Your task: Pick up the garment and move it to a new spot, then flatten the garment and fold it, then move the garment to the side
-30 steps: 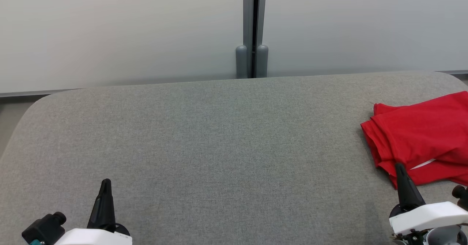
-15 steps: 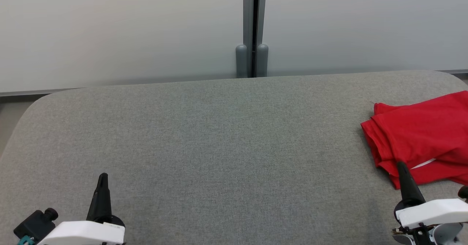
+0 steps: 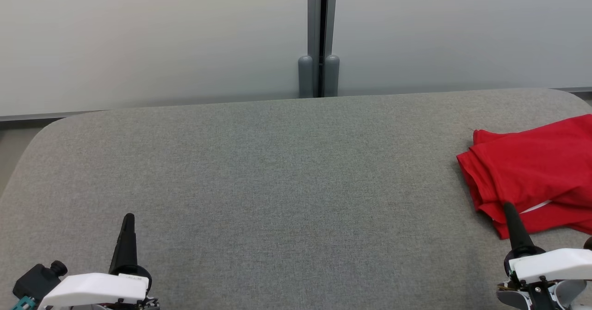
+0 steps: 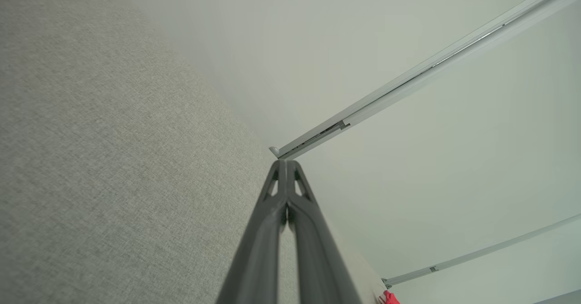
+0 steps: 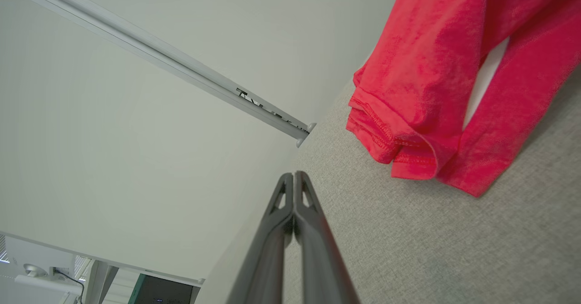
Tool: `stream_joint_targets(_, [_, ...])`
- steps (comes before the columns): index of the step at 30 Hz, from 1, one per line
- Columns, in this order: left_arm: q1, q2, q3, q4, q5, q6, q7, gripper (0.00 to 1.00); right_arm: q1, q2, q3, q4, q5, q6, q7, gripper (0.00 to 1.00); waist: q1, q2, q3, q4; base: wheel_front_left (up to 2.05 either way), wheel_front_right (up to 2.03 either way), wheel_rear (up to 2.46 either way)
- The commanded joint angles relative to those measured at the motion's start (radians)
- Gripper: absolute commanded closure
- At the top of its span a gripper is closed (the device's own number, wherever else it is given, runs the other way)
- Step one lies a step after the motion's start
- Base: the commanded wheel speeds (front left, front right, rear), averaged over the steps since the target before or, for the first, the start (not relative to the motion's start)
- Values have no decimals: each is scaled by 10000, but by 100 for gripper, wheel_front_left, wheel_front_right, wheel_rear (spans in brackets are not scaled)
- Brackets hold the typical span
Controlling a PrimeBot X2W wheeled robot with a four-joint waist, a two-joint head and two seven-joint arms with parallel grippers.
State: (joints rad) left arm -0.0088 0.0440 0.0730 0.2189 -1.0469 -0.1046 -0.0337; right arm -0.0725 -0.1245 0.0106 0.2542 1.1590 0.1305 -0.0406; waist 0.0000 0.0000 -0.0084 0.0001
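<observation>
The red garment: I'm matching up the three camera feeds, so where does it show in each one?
Head view: the red garment lies at the right edge, mid-height, cut by the frame.
Left wrist view: red garment, a sliver at the bottom edge, right of centre.
Right wrist view: red garment fills the upper right corner.
Shared landmark: the grey wall joint.

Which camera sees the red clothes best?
The head view: it shows the red garment lying folded at the right end of the table. The right wrist view shows its stitched hems close up; the left wrist view catches a tiny red corner.
</observation>
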Motion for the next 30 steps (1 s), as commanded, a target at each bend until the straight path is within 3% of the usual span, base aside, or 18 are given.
stream_joint_targets(1, [-288, 68, 65, -67, -260, -62, 61, 100, -223, -25, -102, -119, 240, 3, 105, 100, 0, 0, 2, 0, 0, 0, 0])
stream_joint_targets(30, [-721, 80, 262, 99, -3037, -188, 801, 100, -309, 349, -679, -118, 2468, 3, 841, 100, 0, 0, 52, 0, 0, 0, 0])
